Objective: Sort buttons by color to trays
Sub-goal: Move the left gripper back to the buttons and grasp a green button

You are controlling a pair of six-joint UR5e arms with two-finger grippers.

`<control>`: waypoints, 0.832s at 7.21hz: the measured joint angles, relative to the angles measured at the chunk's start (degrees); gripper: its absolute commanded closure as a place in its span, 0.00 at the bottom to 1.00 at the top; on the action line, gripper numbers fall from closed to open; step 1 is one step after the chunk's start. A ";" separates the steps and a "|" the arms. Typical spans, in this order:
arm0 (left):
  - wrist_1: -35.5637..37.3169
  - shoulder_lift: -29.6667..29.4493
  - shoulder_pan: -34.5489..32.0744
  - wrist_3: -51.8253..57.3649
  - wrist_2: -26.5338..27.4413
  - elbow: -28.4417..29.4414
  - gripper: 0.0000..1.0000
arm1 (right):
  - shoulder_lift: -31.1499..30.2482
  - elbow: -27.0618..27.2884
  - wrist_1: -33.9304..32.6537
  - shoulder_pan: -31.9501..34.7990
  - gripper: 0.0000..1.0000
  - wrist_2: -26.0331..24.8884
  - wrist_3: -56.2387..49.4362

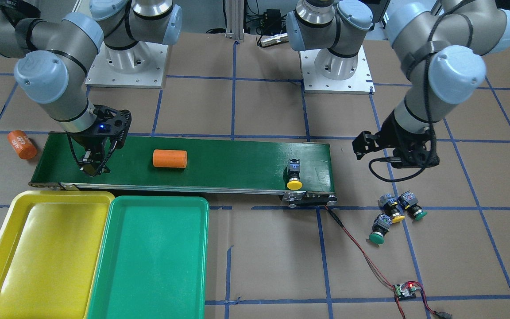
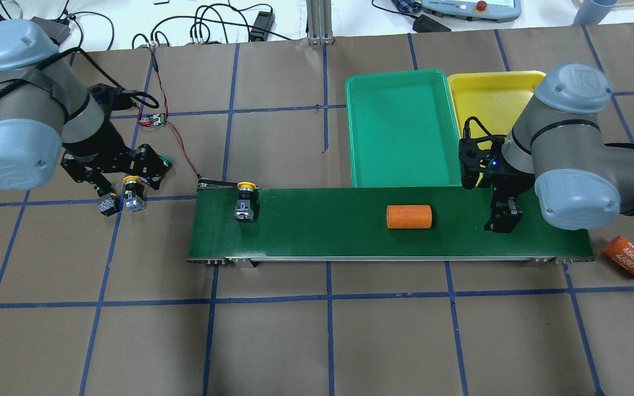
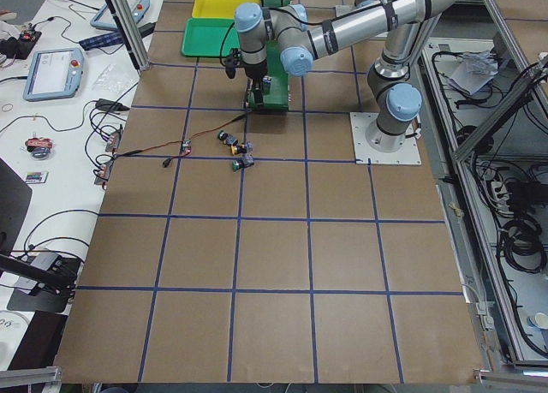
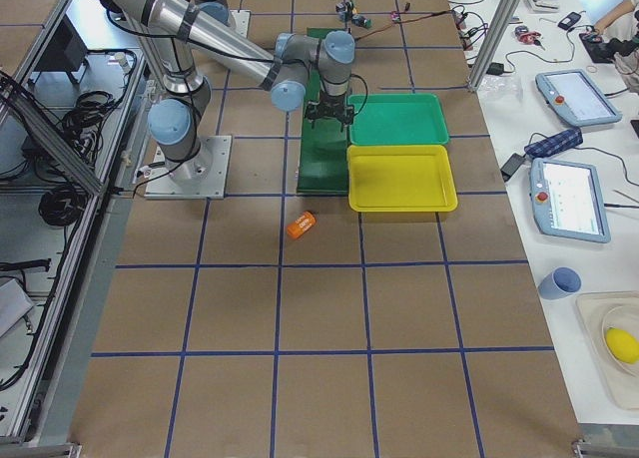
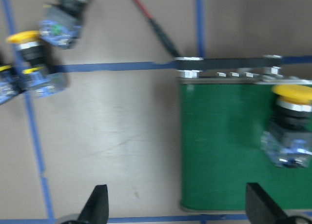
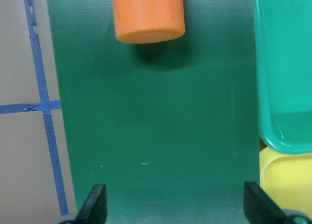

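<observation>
Sorting not begun: yellow tray (image 1: 60,195), green tray (image 1: 157,200) empty. Left tool (image 5: 178,204), right tool (image 6: 175,204) released. Next, likely: right tool grasps the orange cylinder (image 1: 294,176) on the belt (image 1: 237,159).

We are looking along the brown table (image 3: 274,264) with its blue tape grid. The near left arm (image 3: 351,25) is reaching from the right, with the left gripper (image 3: 256,92) hanging over the table just before the near end of the green conveyor belt (image 3: 281,95). Three buttons (image 3: 238,148) are lying bunched just before the belt, beside a red wire (image 3: 205,136). The green tray (image 3: 205,38) and yellow tray (image 3: 221,1) are sitting side by side beyond.
</observation>
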 measured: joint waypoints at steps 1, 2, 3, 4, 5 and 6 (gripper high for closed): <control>2.10 -0.99 5.25 3.59 -0.05 0.03 0.00 | -0.07 0.21 0.00 0.01 0.00 0.00 -0.01; 5.67 -2.52 9.31 7.93 -0.07 -0.04 0.00 | -0.15 0.36 0.00 0.05 0.00 -0.03 -0.01; 8.83 -4.50 12.08 11.62 -0.16 -0.23 0.00 | -0.14 0.42 0.00 0.10 0.00 -0.03 -0.10; 11.50 -6.80 14.23 13.70 -1.13 -0.39 0.00 | -0.12 0.49 0.00 0.24 0.00 0.00 -0.25; 15.15 -9.24 15.62 14.67 -2.77 -0.74 0.00 | -0.10 0.52 0.00 0.82 0.00 -0.01 -0.32; 18.70 -11.30 16.25 14.87 -3.65 -1.73 0.00 | -0.07 0.51 -0.40 1.86 0.00 -0.04 -0.27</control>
